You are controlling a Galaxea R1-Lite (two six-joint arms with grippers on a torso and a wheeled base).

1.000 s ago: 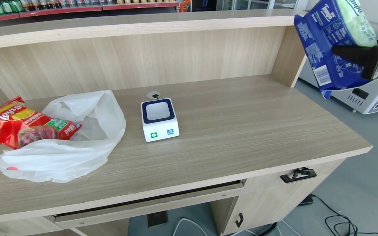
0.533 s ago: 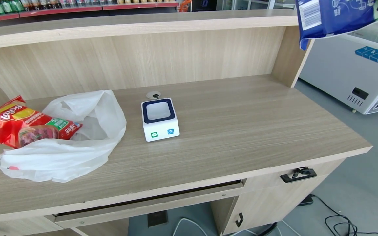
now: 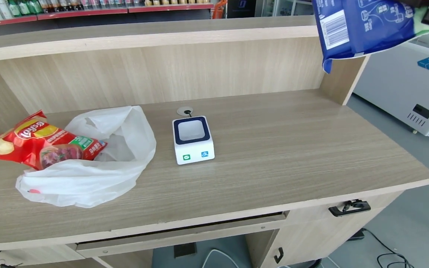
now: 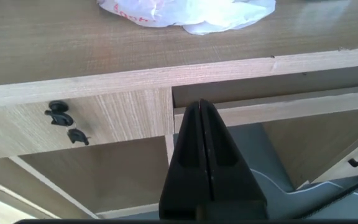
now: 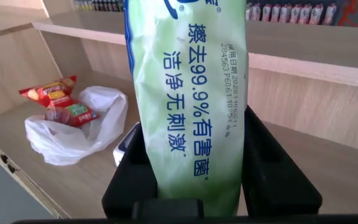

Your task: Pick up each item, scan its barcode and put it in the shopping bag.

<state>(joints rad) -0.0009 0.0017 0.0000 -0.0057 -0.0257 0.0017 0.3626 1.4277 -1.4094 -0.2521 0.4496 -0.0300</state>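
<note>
Blue wipes pack (image 3: 359, 26) pinched by right gripper (image 5: 197, 163), well apart from scanner (image 3: 193, 139); soft pack may sag, barcode (image 3: 333, 28) misreads; left gripper (image 4: 205, 155) pressed together.

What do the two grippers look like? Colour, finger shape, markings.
Both are plain black. The left gripper has two flat fingers tapering to a narrow tip from a broad base. The right gripper has two wide, blocky fingers on a black body. No cables or markings visible on either in the wrist views.

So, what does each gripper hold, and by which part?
The right gripper clamps the wipes pack by its green end, barcode end free; the left gripper holds nothing.
</note>
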